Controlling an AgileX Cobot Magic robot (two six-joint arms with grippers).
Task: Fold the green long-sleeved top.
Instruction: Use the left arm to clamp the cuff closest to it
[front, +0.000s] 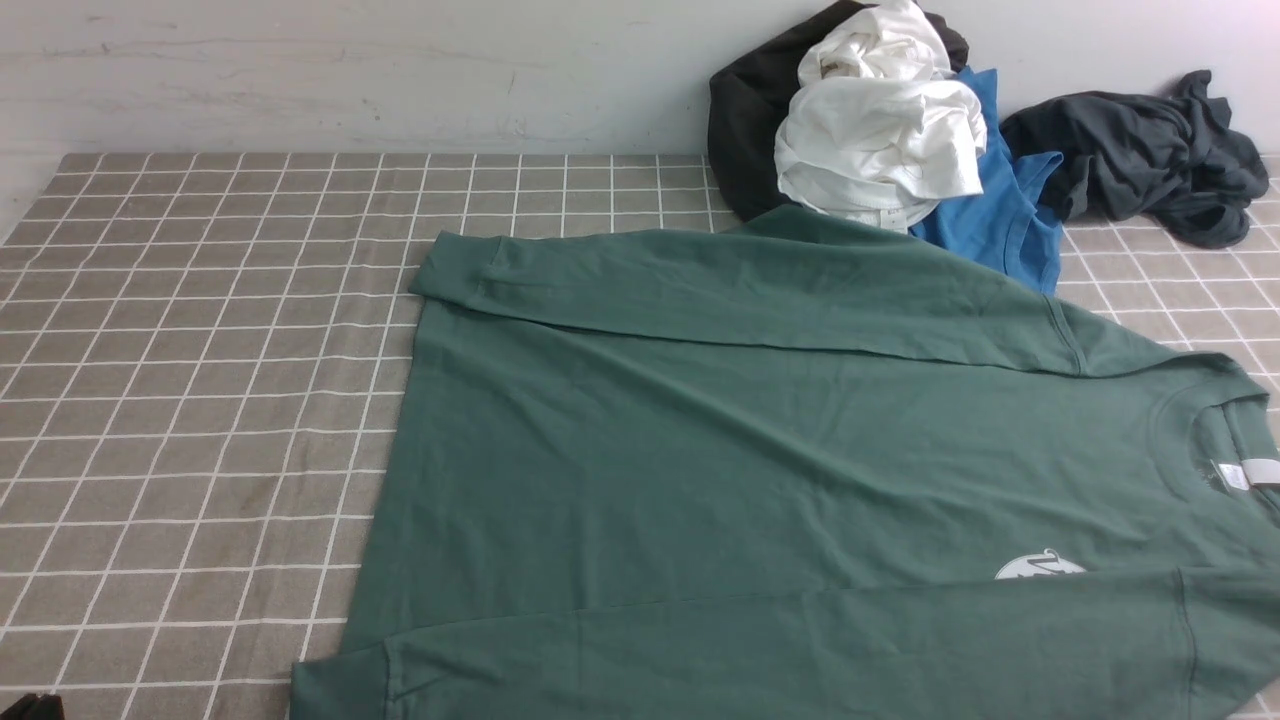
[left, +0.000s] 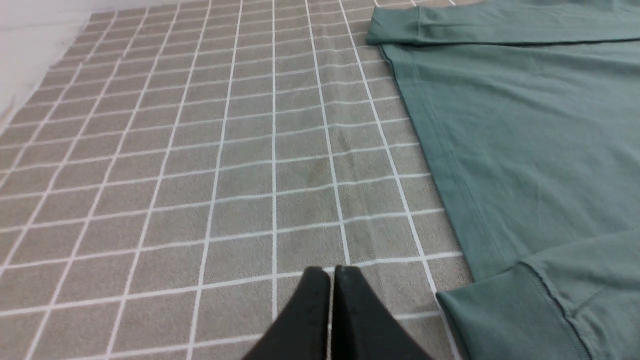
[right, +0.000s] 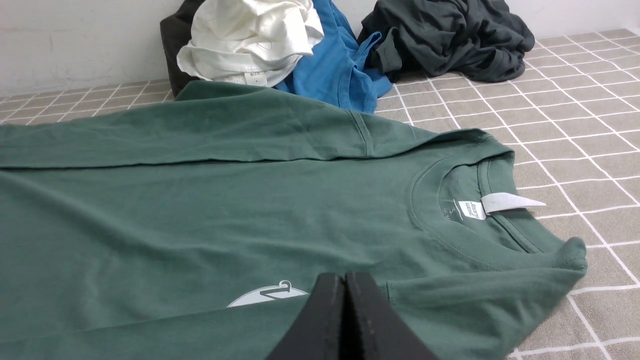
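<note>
Clenched, your left gripper (left: 332, 272) and right gripper (right: 344, 280); green top (front: 750, 450) seemingly below the right, beside the left.

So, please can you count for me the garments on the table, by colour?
Green: 1, the long-sleeved top
White: 1, a bundle
Bright blue: 1
Black: 1
Dark grey: 1
Total: 5, if each heap is one garment
</note>
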